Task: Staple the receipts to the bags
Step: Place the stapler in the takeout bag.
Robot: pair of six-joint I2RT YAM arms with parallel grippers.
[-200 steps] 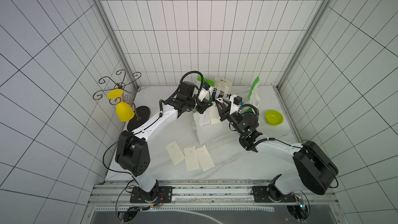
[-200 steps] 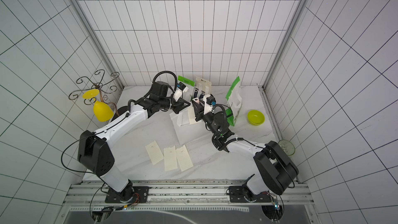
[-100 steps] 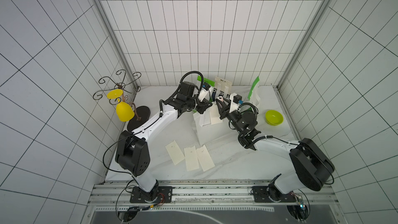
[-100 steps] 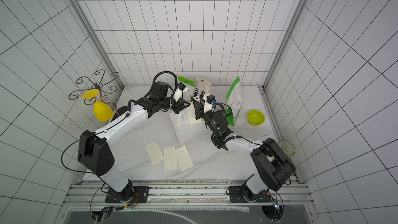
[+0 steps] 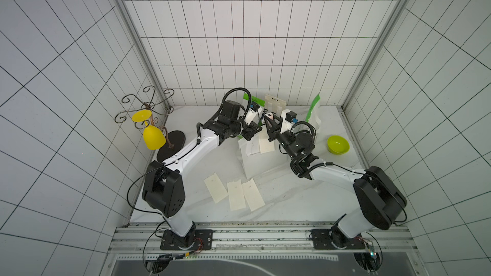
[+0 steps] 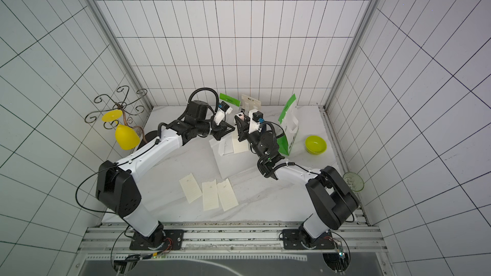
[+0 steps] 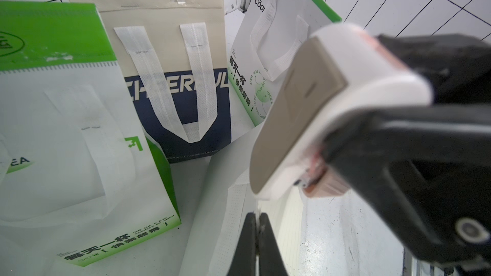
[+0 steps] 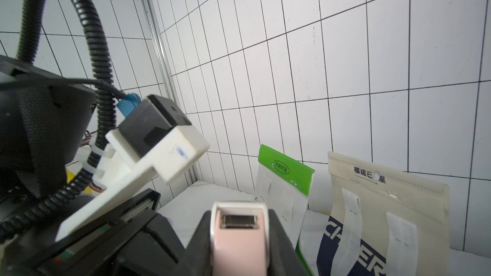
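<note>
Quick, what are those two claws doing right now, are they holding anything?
Left gripper: shut, pinching the top edge of the plain white bag.
Right gripper: shut on the pink-and-white stapler.

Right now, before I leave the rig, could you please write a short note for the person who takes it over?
Left hand: shut, pinching the white bag at its top edge, by the receipt laid on it.
Right hand: shut on the stapler, close over that edge.
Three loose receipts lie flat near the front; navy bag and two green-and-white bags stand at the back.
Done: no staple visible. To do: all four.
</note>
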